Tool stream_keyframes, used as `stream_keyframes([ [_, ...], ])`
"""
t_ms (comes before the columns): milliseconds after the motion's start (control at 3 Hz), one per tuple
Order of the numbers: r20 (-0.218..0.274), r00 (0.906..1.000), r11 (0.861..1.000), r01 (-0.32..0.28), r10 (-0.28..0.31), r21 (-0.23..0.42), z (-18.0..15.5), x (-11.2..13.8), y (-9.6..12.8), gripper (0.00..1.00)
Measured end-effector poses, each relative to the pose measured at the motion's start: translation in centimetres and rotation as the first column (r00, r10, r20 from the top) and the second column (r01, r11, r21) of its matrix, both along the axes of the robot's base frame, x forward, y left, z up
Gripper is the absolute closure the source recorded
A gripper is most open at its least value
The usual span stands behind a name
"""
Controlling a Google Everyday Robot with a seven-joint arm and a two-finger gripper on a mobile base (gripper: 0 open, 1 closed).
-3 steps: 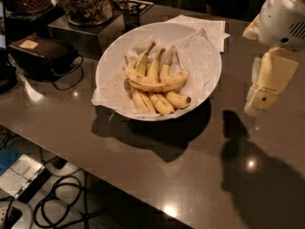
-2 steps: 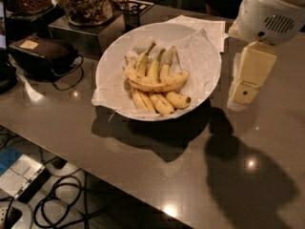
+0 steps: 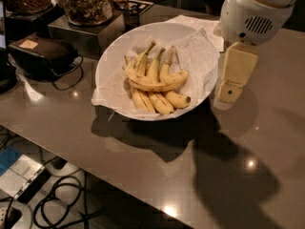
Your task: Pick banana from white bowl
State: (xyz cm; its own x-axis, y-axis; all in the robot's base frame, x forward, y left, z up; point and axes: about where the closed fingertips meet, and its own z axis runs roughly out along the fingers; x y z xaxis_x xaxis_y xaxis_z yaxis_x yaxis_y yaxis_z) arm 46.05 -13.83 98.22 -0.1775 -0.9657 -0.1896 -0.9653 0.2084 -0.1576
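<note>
A wide white bowl (image 3: 119, 51) lined with crumpled white paper sits on the brown table. In it a strongly curved yellow banana (image 3: 157, 84) lies across several straighter bananas (image 3: 151, 93) with greenish stems. My gripper (image 3: 233, 78) hangs from the white arm at the bowl's right rim, just outside and above it, to the right of the banana.
Glass jars of dark snacks (image 3: 86, 3) stand on a box at the back left. A dark case with a cable (image 3: 43, 54) lies left of the bowl. White paper (image 3: 195, 23) lies behind the bowl. The table's front edge (image 3: 95, 168) runs diagonally, with cables on the floor below.
My arm and gripper have moved left, from the right edge of the view to beside the bowl's right rim. The bananas and bowl have not moved.
</note>
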Motion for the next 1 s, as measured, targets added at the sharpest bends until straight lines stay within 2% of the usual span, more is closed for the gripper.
stream_keyframes([
  [667, -0.073, 0.9950, 0.996, -0.064, 0.068, 0.057, -1.2, 2.2, 5.9, 0.00],
  [1000, -0.097, 0.9916, 0.994, -0.079, 0.086, 0.069, -1.7, 3.1, 7.8, 0.00],
])
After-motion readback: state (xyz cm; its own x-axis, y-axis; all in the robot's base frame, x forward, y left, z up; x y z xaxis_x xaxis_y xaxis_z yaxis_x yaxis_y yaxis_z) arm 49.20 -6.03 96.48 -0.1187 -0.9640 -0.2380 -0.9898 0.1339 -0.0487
